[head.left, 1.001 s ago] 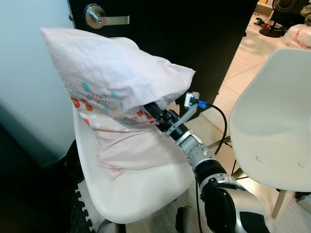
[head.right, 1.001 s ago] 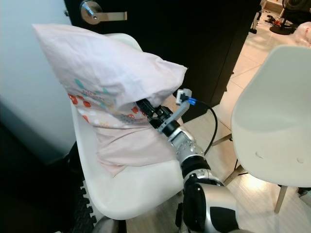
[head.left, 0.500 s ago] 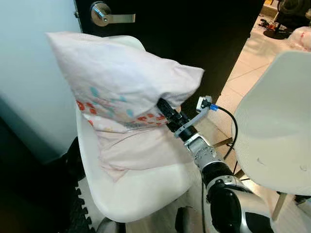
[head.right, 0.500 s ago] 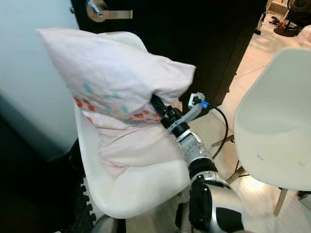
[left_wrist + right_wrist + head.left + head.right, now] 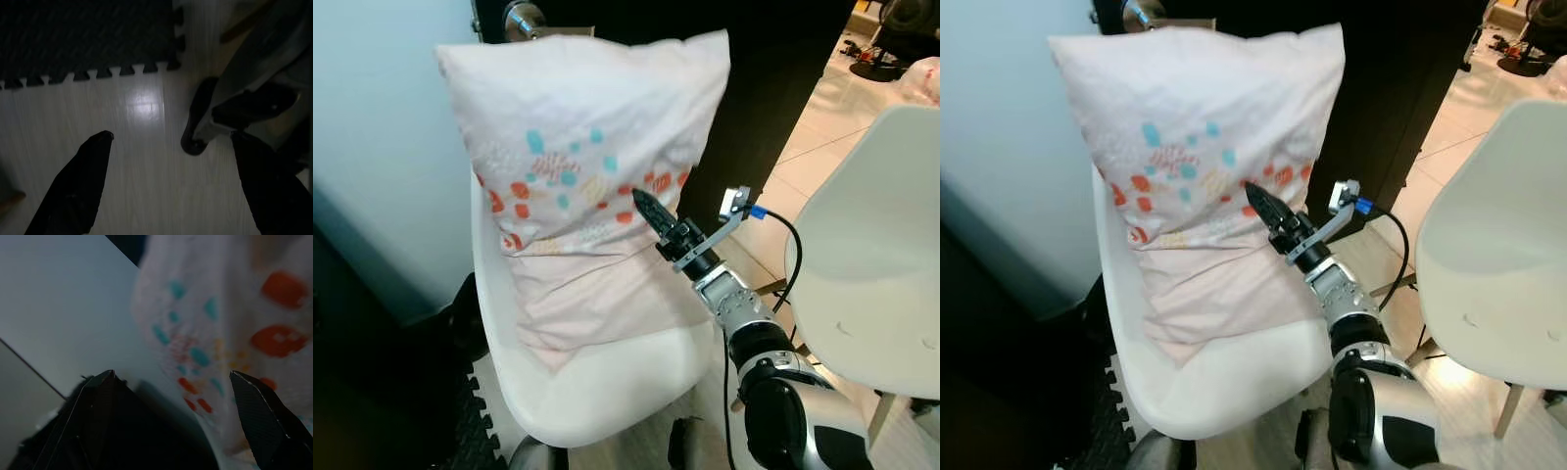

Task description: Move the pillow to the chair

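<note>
Now that the right gripper (image 5: 644,201) has let go, fingers apart, the pillow (image 5: 582,166) stands upright against the white chair (image 5: 607,382) back — placement looks done.

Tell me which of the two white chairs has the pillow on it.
The white chair on the robot's left, in front of the dark door, holds the pink pillow propped against its backrest. The chair on the right has none. The right gripper hangs just before the pillow.
</note>
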Available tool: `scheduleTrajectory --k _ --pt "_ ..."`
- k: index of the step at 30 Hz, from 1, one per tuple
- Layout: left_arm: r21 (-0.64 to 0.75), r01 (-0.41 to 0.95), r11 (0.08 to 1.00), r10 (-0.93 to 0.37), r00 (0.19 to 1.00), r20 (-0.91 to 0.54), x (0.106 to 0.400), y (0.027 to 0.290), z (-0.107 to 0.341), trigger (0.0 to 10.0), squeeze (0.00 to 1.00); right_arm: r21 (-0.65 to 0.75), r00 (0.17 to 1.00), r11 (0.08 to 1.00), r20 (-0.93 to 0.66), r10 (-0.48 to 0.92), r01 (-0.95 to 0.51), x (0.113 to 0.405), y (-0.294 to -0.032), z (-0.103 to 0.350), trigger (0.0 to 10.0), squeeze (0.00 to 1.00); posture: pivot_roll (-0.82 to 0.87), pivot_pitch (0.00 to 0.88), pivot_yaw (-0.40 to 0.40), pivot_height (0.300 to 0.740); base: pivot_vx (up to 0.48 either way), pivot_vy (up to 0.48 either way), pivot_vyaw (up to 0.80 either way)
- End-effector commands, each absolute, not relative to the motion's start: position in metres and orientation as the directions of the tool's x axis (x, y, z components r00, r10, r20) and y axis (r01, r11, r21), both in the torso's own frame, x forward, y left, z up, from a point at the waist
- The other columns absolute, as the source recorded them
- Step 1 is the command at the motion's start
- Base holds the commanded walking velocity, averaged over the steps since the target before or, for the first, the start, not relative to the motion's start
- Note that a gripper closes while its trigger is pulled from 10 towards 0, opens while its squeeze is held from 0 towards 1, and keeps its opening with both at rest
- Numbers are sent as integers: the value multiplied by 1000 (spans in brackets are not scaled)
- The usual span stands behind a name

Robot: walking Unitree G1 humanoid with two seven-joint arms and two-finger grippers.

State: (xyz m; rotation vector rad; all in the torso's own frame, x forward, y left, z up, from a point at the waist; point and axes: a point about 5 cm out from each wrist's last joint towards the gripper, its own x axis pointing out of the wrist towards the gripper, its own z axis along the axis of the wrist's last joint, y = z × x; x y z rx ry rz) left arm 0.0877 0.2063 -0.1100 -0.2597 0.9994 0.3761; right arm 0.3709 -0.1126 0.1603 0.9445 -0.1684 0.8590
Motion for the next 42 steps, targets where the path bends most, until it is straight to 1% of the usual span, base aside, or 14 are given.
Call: scheduleTrajectory --k 1,5,7,8,9,10,12,16,22,24,26,33,36,42 --pt "-68 -389 919 131 461 -878 81 193 -114 10000 0 628 652 262 535 537 -732 372 -121 168 10000 0 32 114 -101 610 0 0 0" --pt "-67 -390 918 133 462 -877 81 193 -114 10000 0 561 561 210 577 594 -800 366 -121 174 10000 0 31 118 -99 610 0 0 0" --pt "-65 -387 920 131 459 -879 80 193 -114 10000 0 462 489 282 426 761 -841 357 -102 157 10000 0 26 114 -93 610 0 0 0" --pt "-65 -387 920 131 459 -879 80 193 -114 10000 0 462 489 282 426 761 -841 357 -102 157 10000 0 26 114 -93 610 0 0 0" --pt "-64 -384 921 130 458 -879 80 194 -114 10000 0 284 398 352 119 910 -892 342 -76 124 10000 0 28 116 -91 610 0 0 0" --pt "-64 -384 921 130 458 -879 80 194 -114 10000 0 284 398 352 119 910 -892 342 -76 124 10000 0 28 116 -91 610 0 0 0" --pt "-64 -386 920 133 461 -878 80 195 -114 10000 0 101 381 396 -141 914 -912 332 -61 97 10000 0 27 121 -91 610 0 0 0" --pt "-64 -388 919 135 465 -875 81 196 -114 10000 0 -66 439 443 -323 838 -894 326 -50 77 10000 0 35 128 -94 610 0 0 0" --pt "-65 -388 919 134 464 -876 80 195 -114 10000 0 -278 507 425 -420 753 -862 321 -38 65 10000 0 31 146 -93 610 0 0 0" --pt "-65 -392 918 136 463 -876 79 194 -114 10000 0 -344 527 404 -452 720 -847 319 -37 60 10000 0 29 145 -94 610 0 0 0" --pt "-66 -396 916 137 462 -876 79 194 -114 10000 0 -449 535 322 -511 673 -834 312 -33 47 10000 0 25 169 -96 610 0 0 0" --pt "-71 -391 918 128 460 -878 76 190 -115 10000 0 -513 619 354 -571 540 -782 306 -37 26 10000 0 21 189 -103 610 0 0 0" --pt "-73 -385 920 123 462 -879 73 189 -115 10000 0 -511 684 455 -534 498 -730 313 -41 31 10000 0 20 226 -105 610 0 0 0" --pt "-73 -374 925 121 470 -874 66 189 -115 10000 0 -376 683 575 -487 544 -726 318 -40 39 10000 0 36 304 -106 610 0 0 0"
